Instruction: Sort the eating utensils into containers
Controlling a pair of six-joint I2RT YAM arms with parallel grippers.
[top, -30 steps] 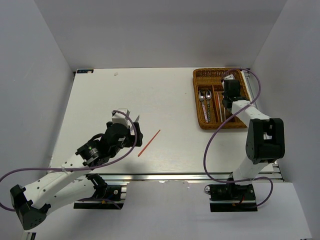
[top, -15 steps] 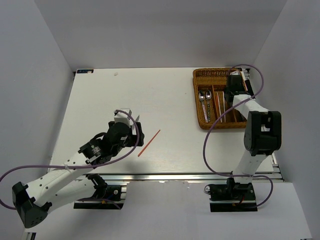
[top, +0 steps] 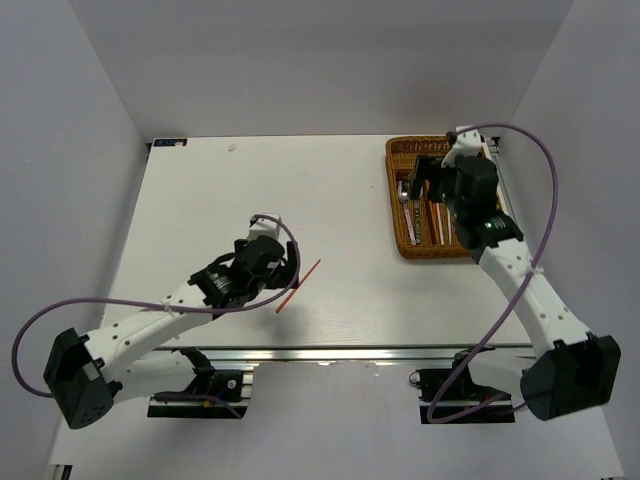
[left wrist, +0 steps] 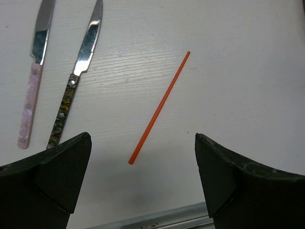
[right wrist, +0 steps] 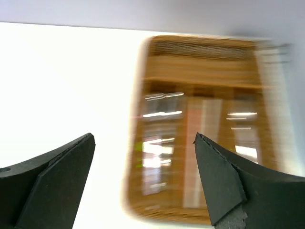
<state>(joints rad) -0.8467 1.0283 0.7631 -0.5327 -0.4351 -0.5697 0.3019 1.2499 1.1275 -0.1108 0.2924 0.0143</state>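
A thin red chopstick [top: 298, 286] [left wrist: 159, 107] lies slantwise on the white table. My left gripper [top: 283, 268] [left wrist: 142, 138] hovers open beside it, well above the table, touching nothing. Two knives lie left of it in the left wrist view, one pink-handled [left wrist: 32, 81] and one dark-handled [left wrist: 76, 83]; the arm hides them from the top camera. The brown wicker tray [top: 394, 215] [right wrist: 200, 62] stands at the far right with silver spoons [top: 402, 192] [right wrist: 157, 143] in a left slot. My right gripper [top: 428, 185] [right wrist: 143, 138] hangs open and empty above the tray; its view is blurred.
The table's metal front rail [left wrist: 157, 219] runs just below the left gripper. White walls close in the back and both sides. The tray sits against the far right corner of the table.
My right gripper has opened and risen off the tray, its arm swinging out to the right. The left arm has slid right, to the red chopstick.
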